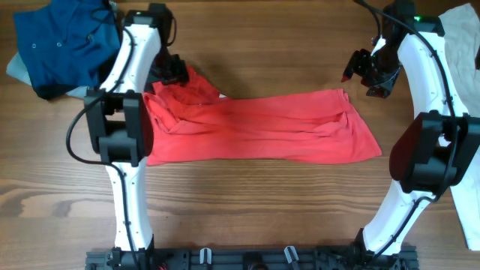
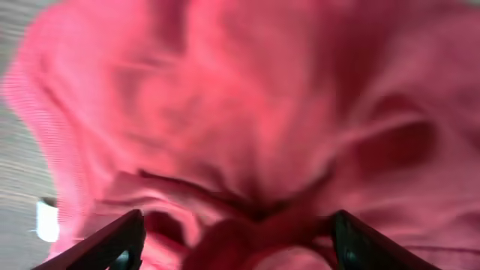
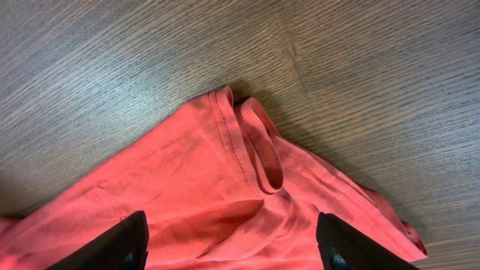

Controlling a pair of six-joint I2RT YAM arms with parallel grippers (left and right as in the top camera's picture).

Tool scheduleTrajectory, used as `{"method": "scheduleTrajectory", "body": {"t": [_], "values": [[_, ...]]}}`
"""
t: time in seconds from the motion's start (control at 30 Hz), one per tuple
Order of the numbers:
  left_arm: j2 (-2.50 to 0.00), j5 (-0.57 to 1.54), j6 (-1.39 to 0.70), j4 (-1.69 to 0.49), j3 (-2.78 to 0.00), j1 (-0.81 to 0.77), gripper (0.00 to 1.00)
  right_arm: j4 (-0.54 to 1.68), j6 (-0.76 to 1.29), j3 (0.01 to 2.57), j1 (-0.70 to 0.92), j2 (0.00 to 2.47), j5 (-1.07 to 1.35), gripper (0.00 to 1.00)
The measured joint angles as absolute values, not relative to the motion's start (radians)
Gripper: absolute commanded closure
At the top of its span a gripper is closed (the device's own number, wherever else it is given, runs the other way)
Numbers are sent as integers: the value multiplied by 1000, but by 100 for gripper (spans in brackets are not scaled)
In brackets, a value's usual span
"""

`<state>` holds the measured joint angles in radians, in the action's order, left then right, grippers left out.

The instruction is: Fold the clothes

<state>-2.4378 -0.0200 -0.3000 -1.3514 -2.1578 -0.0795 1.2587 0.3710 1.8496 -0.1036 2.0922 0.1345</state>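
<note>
Overhead, the red T-shirt [image 1: 262, 127] lies in a long band across the middle of the table [image 1: 262, 202], already doubled lengthwise. Its right part is fairly flat, and its far-left end is heaped in rumpled folds.

The left gripper [image 1: 178, 73] hangs over that heap. In its wrist view the fingers stand wide apart with red cloth bulging close beneath them, and nothing looks pinched. The right gripper [image 3: 232, 236] is also spread wide and empty, poised at the shirt's far-right corner where a hemmed edge [image 3: 262, 150] curls up off the wood.

The risk, as I judge it, sits at the left end. Closing on that bunch could catch several layers at once, and a fold made over it would lock the creases in. On the right, a bite that takes only the curled hem could peel the top layer away and skew the band.

A dark blue garment [image 1: 64, 41] lies far left, near the left arm, and a white garment [image 1: 469, 45] lies at the right edge. Either could snag on a wide swing.
</note>
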Motion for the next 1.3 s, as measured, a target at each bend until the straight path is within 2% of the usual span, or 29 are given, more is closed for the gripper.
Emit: {"method": "scheduleTrajectory", "body": {"t": [0.07, 0.17, 0.23, 0.27, 0.6, 0.67, 0.9, 1.07, 1.13, 1.27, 1.3], "values": [[-2438, 17, -278, -1365, -2158, -51, 31, 1259, 371, 1850, -104, 2092, 134, 28], [-2439, 89, -248, -1375, -2158, -25, 66, 1259, 371, 1850, -104, 2092, 134, 27], [-2439, 119, -233, -1387, -2158, -25, 84, 1259, 368, 1850, -104, 2092, 134, 28], [-2439, 129, -228, -1398, -2158, -25, 96, 1259, 368, 1850, -104, 2092, 134, 28], [-2436, 163, -230, -1611, -2158, -9, 96, 1263, 364, 1848, -104, 2092, 134, 28], [-2423, 160, -231, -1647, -2158, 9, 96, 1270, 364, 1848, -104, 2092, 134, 31], [-2379, -24, -317, -1683, -2157, 25, 96, 1298, 365, 1848, -104, 2092, 123, 30], [-2345, -47, -339, -1681, -2139, 25, 96, 1305, 377, 1848, -104, 2092, 89, 30], [-2293, -38, -340, -1680, -2122, 25, 85, 1304, 380, 1848, -104, 2092, 90, 30], [-2186, -27, -342, -1683, -2102, 25, 83, 1304, 379, 1848, -100, 2092, 113, 29], [-2172, -21, -342, -1683, -2084, 25, 78, 1304, 378, 1848, -94, 2092, 117, 28]]}}
